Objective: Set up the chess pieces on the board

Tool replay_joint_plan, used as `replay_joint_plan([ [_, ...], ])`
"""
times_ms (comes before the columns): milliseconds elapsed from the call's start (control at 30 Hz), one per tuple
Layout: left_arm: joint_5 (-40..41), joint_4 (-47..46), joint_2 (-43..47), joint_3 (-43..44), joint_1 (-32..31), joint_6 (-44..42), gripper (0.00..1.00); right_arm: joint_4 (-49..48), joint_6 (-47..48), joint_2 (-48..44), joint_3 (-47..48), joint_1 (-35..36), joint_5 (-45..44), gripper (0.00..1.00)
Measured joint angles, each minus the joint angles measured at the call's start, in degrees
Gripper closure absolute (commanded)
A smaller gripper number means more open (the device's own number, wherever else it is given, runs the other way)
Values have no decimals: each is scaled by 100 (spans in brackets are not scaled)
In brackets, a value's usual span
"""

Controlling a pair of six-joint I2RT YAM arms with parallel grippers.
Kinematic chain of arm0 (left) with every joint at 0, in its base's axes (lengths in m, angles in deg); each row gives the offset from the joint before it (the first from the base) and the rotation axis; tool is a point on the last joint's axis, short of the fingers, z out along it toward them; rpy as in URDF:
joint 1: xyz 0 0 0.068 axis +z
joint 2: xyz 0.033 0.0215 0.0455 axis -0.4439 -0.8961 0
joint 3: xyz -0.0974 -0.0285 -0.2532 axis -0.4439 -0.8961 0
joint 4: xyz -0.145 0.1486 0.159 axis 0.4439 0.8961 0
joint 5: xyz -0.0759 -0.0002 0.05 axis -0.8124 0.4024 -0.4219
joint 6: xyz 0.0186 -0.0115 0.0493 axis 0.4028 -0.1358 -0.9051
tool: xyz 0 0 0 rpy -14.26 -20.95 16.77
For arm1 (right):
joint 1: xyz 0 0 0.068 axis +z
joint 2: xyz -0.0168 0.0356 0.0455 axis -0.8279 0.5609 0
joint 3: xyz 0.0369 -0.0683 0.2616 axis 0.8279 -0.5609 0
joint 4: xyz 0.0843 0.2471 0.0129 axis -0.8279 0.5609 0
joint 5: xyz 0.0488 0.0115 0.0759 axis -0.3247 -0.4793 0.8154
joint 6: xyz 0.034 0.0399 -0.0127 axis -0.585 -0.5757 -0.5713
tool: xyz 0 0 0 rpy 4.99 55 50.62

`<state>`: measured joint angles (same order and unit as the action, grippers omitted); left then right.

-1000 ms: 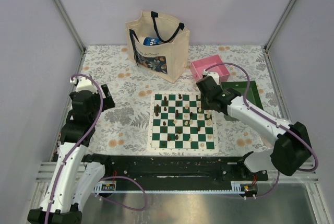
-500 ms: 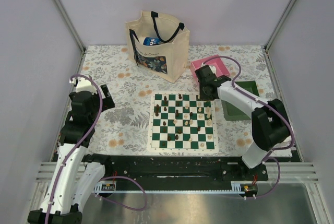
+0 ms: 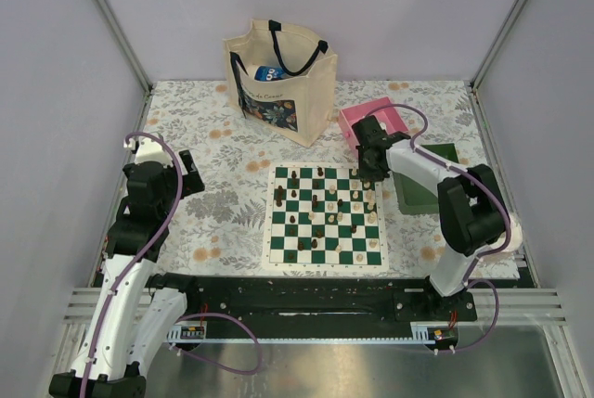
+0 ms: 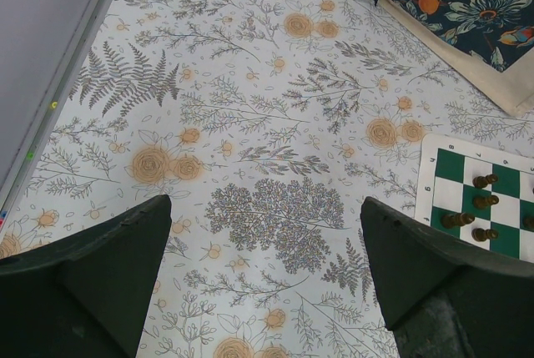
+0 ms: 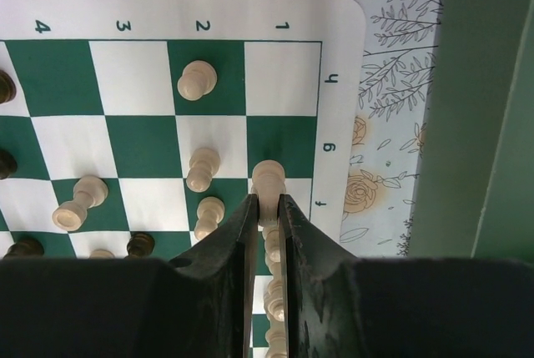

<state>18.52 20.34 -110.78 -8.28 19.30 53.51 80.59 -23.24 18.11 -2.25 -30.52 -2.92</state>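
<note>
Top external view, big to small: floral desk (image 3: 186, 138), tote bag (image 3: 278, 78) behind the board (image 3: 325, 217), green tray (image 3: 436, 175) right of the board, pink tray (image 3: 357, 120) off its far-right corner. Right jaws are pinched narrow on a cream piece (image 5: 268, 176) at the board's right edge, I'd guess to seat it on its home square. Other cream pieces (image 5: 203, 168) crowd close there. Left jaws hang wide and empty, left of the board.

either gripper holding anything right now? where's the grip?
The right gripper pinches a cream chess piece just below its head, on the stem. The left gripper is open and empty.
</note>
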Motion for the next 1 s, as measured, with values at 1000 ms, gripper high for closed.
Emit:
replay_joint_plan([
  [1000, -2, 0, 0, 0, 11, 0, 1, -221, 59, 339, 31, -179, 177, 62],
])
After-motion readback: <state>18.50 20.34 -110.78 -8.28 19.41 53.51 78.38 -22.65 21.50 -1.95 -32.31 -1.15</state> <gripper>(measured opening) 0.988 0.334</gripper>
